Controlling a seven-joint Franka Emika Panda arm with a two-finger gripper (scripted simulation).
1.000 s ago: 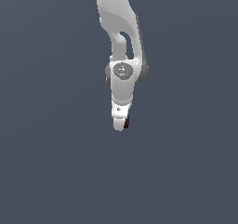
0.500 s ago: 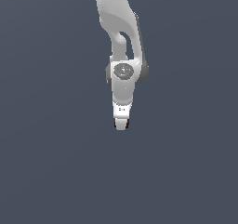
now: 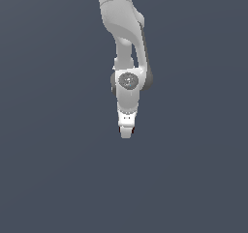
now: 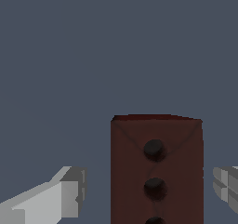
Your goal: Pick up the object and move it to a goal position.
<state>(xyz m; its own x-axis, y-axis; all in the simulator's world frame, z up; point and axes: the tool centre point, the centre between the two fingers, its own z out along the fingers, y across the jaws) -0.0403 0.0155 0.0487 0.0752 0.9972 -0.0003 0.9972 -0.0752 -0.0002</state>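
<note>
- Wrist view, one side: a light grey finger (image 4: 51, 197) of the tool (image 4: 139, 190) stands beside the block (image 4: 156, 169), with a gap of tabletop (image 4: 93, 56) showing between finger and block.
- Wrist view, middle: the block is dark reddish-brown and boxy, with a row of dark round marks down its face. Its long axis appears to run up and down the picture, across the tool's reach.
- Wrist view, other side: the second finger (image 4: 226, 188) stands just beside the block's opposite flank, again apart from it.
- Tool state: spread. The block sits below the gap between the fingers, nearer the second finger; neither touches it.
- Key relation: the block lies below the tool's opening, so the coming move is judged to be a straight lowering before closing across the block's narrow width, with no sideways correction.
- Exterior view: the arm (image 3: 127, 43) hangs vertically, with the tool at its lower end over the tabletop. Only a dark sliver at the tool's tip hints at the block; the finger gap cannot be read here.
- The wrist view alone shows the finger clearances. The exterior view alone shows the arm's pose. Neither shows a goal marker.
</note>
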